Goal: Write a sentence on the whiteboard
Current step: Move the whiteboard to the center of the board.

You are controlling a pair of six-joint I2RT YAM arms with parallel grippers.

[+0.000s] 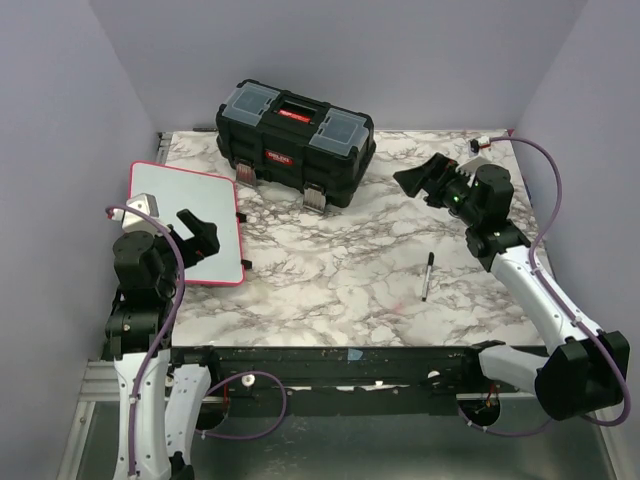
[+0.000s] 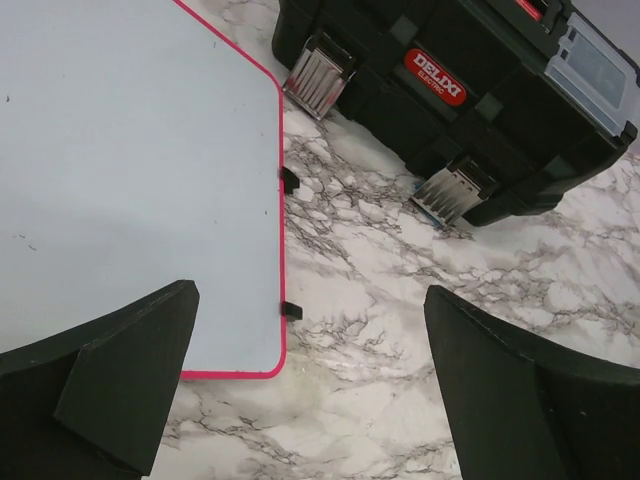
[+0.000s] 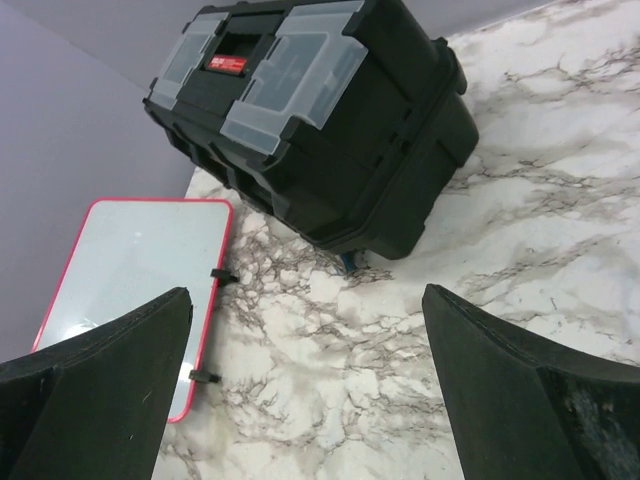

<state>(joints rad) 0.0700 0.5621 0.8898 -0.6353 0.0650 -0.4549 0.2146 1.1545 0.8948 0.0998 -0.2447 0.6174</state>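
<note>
table (image 1: 340,300): we see a white marble-patterned top with grey veins, closed in by pale purple walls.
whiteboard (image 1: 180,195): it lies flat on the left side of the table, its long sides running from near to far; it has a thin pink-red rim and rounded corners.
board face: to us it looks plain glossy white, with only a few tiny dark specks in the left wrist view.
clips (image 2: 290,180): two small black tabs sit on the whiteboard's right edge, one farther back and one near the front corner.
toolbox (image 1: 295,140): a black box stands at the back centre, just beyond the whiteboard's far right corner and apart from it; its lid is down, with clear compartment covers either side of a red-marked handle.
latches (image 2: 318,80): two silver latches hang on the toolbox's front, with a red delixi label (image 2: 436,78) between them.
marker pen (image 1: 427,276): a thin black pen lies on the marble right of centre, near the right forearm and well apart from the whiteboard.
left gripper (image 1: 198,238): it hangs over the whiteboard's near right part, jaws spread wide, nothing between them.
right gripper (image 1: 420,178): it is raised at the back right, pointing towards the toolbox, jaws spread wide and holding nothing.
</note>
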